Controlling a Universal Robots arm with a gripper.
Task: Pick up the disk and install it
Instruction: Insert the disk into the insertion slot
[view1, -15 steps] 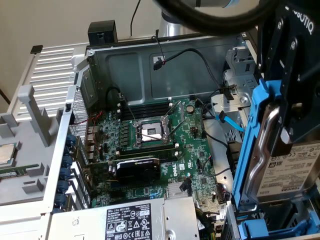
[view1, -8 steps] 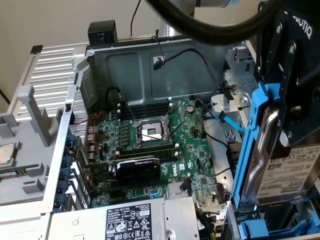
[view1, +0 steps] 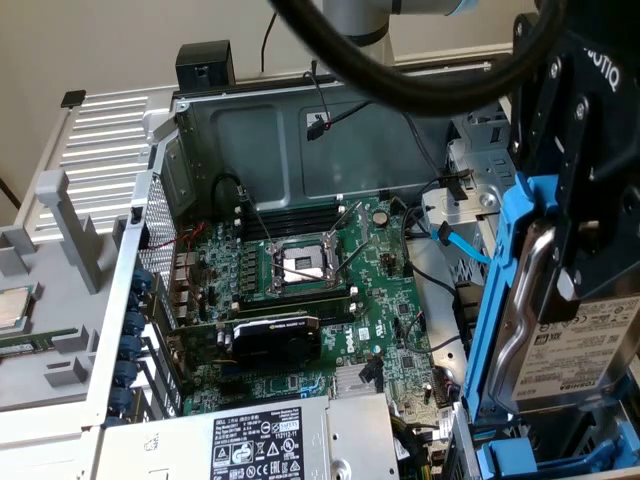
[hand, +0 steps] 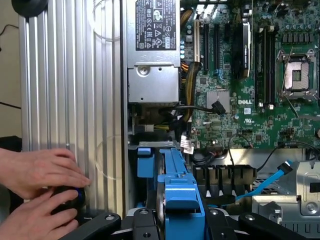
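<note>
The disk (view1: 590, 350), silver-grey with a white printed label, stands on edge in its bright blue carrier frame (view1: 505, 290) at the exterior view's right. It hangs just above the drive bay of the open computer case. My black gripper (view1: 565, 285) comes down from above and is shut on it. In the wrist view the blue carrier (hand: 177, 192) sits between my two black fingers (hand: 142, 225). The disk's metal edge (hand: 161, 200) shows beside the blue plastic. Below it lies the case's bay area.
A second blue carrier (view1: 540, 462) sits in the bay under the disk. The motherboard (view1: 390, 300) with an empty processor socket (view1: 300, 265) fills the case. The power supply (hand: 152, 50), a blue data cable (hand: 270, 180) and a person's hands (hand: 35, 192) by the case's ribbed side are nearby.
</note>
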